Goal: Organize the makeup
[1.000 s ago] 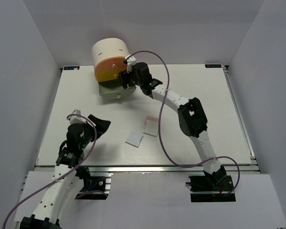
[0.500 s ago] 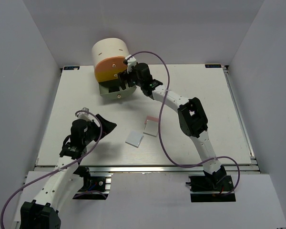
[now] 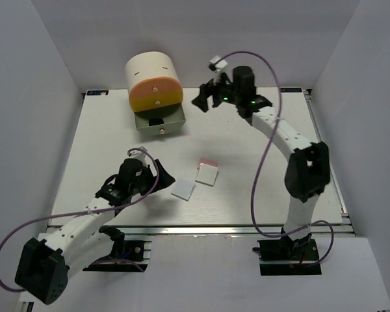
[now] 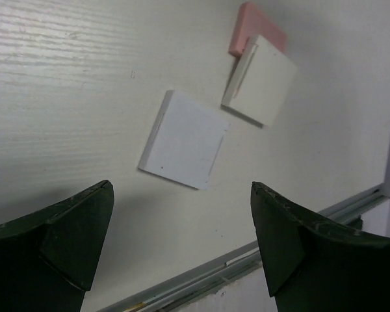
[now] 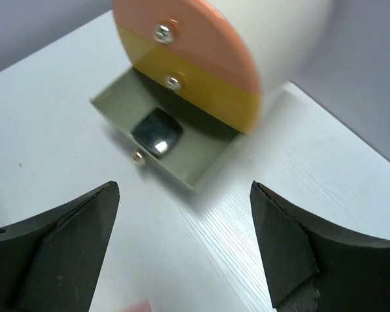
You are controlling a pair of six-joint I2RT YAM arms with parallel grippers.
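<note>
The left hand (image 3: 162,179) is hovering low over the bench (image 3: 276,172) close to its near edge, its jaws spread wide and grasping nothing. It is pointing at a white square (image 3: 183,189) that is lying flat just beyond its fingertips. In the left wrist view that square (image 4: 184,139) is sitting between and slightly ahead of the two dark fingers (image 4: 71,234), apart from both. Just beside it, toward the right edge, a second white square (image 3: 207,175) is resting partly on top of a pink square (image 3: 208,161), leaving only the pink piece's far strip showing. The right hand (image 3: 205,97) is hanging above the far edge of the bench, released and holding nothing. It is facing the cream cylinder (image 3: 149,68) that is standing near the far left corner. Below the cylinder's orange and yellow fronts, a grey-green drawer (image 5: 114,107) is standing pulled out. A black compact (image 5: 157,132) is lying inside it, near the middle of the drawer floor.
</note>
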